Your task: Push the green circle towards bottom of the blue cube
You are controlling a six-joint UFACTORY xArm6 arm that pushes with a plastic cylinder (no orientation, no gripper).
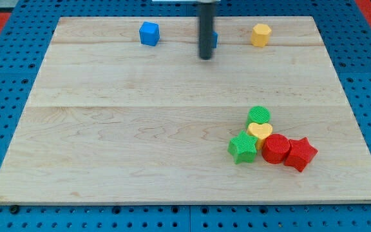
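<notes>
The green circle (259, 116) lies at the view's lower right, at the top of a tight cluster of blocks. The blue cube (149, 33) sits near the view's top edge, left of centre. My tip (205, 58) is near the top centre, to the right of the blue cube and far up-left of the green circle. The rod hides most of a second blue block (214, 40) right behind it.
A yellow heart (259, 132), a green star (242, 147), a red cylinder (276, 148) and a red star (299, 154) crowd just below the green circle. A yellow hexagon (260, 35) sits at the top right. The wooden board (108, 129) lies on a blue pegboard.
</notes>
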